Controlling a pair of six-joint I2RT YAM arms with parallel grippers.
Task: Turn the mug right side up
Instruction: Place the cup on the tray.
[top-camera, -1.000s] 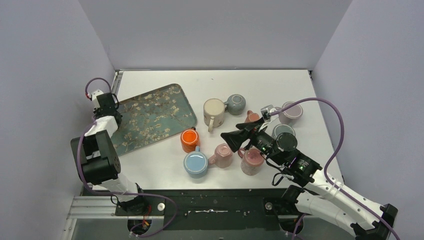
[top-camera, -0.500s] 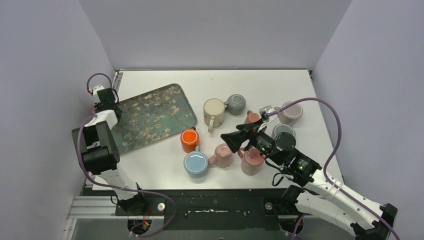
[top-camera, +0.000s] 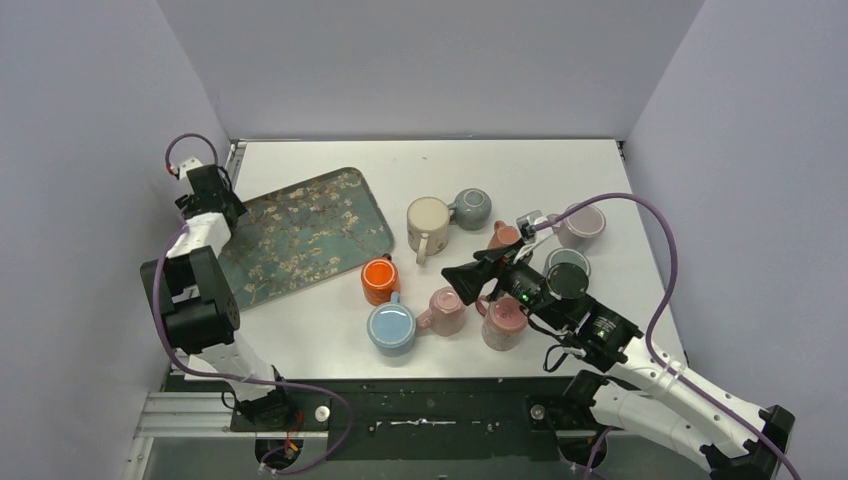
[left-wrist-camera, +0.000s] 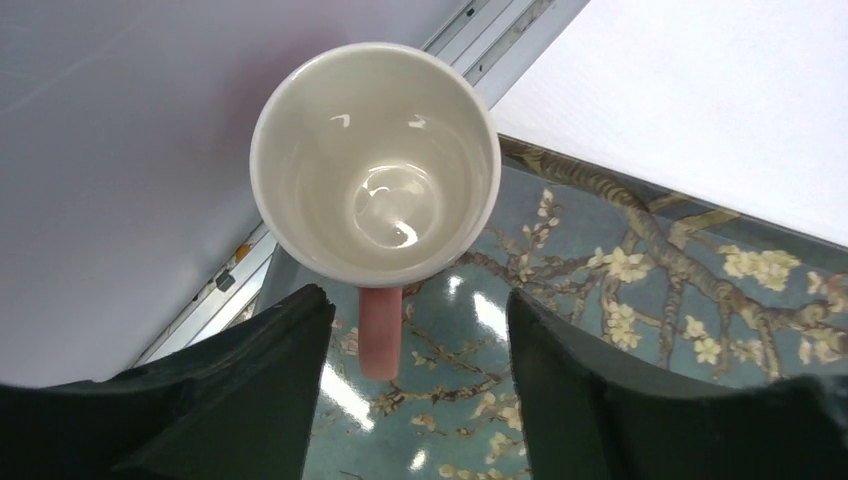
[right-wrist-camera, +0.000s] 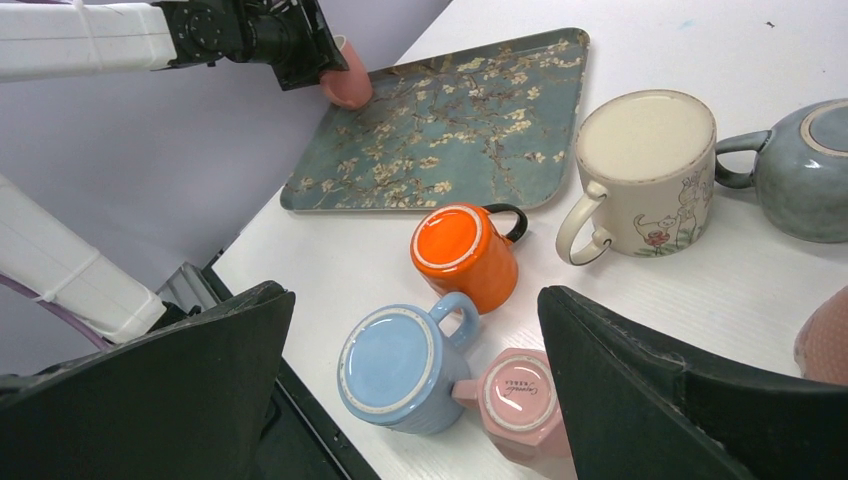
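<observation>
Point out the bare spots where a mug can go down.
The tray is bare but for the pink mug at its far left corner. The table is free behind the cream mug and in front of the tray. Crowded: from the orange mug rightward.

This is looking like a robotics lab test cell: plain grey walls (top-camera: 420, 60) are boxing in a white bench (top-camera: 540, 170) on three sides, and a left arm (top-camera: 195, 300) and a right arm (top-camera: 640, 380) are standing bolted to a metal frame (top-camera: 190, 415) along its near edge. Purple cables (top-camera: 672, 250) are looping loose off both arms, while mismatched mugs (top-camera: 379, 275) and a flowered tray (top-camera: 300, 235) are sitting out on the bare top.
</observation>
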